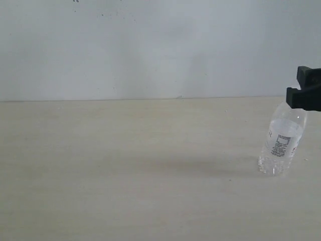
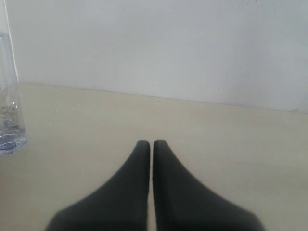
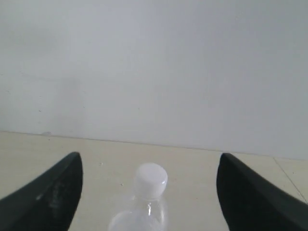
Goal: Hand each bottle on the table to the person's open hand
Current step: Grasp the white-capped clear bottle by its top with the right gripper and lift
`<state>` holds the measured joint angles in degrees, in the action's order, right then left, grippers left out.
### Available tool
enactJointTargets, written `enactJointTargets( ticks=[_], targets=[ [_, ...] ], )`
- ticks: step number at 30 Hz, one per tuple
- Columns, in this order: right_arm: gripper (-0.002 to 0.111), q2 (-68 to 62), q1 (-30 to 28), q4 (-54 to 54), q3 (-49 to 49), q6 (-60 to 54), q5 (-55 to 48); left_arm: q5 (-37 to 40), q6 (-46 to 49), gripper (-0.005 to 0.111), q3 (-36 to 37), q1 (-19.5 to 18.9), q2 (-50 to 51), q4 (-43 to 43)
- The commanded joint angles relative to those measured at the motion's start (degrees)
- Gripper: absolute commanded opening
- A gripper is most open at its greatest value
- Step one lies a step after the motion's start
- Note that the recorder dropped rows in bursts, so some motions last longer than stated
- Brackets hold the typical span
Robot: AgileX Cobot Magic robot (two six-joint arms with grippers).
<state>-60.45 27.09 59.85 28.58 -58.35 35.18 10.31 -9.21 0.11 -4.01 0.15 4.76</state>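
The clear crinkled white-capped bottle (image 1: 282, 140) stands upright at the right of the table (image 1: 125, 170). My right gripper (image 1: 302, 94) hovers at its top, open. In the right wrist view the white cap (image 3: 151, 179) sits between the spread fingers (image 3: 53, 192) of the right gripper (image 3: 150, 158), touching neither. My left gripper (image 2: 151, 143) is shut on nothing, well above the tabletop. A bluish clear bottle (image 2: 8, 106) stands at the edge of the left wrist view, cut off by the frame. The yellow drink bottle and the person's open hand are out of view.
A plain pale wall (image 1: 150, 45) rises behind the table's far edge. Bare tabletop spreads across the left and middle of the exterior view.
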Motion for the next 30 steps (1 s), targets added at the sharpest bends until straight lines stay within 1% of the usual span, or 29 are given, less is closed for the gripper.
enactJointTargets(
  ticks=[1,6,11,21,30],
  targets=[
    [0.073,0.5,-3.2,-6.8,-2.7,8.7,0.7,0.0,0.0,0.004,-0.1,-0.2,-0.2,0.1],
    [0.073,-1.3,-5.5,-12.0,-4.6,15.2,0.4,0.0,0.0,0.004,-0.1,-0.2,-0.2,0.1],
    [0.073,-7.1,-6.6,-22.5,-4.9,23.9,1.0,0.0,0.0,0.004,-0.1,-0.2,-0.2,0.1],
    [0.073,-16.0,-6.6,-24.3,-4.9,26.3,10.9,0.0,0.0,0.004,-0.1,-0.2,-0.2,0.1],
    [0.073,-22.6,-6.6,-27.4,-4.9,32.5,18.3,0.0,0.0,0.004,-0.1,-0.2,-0.2,0.1]
  ],
)
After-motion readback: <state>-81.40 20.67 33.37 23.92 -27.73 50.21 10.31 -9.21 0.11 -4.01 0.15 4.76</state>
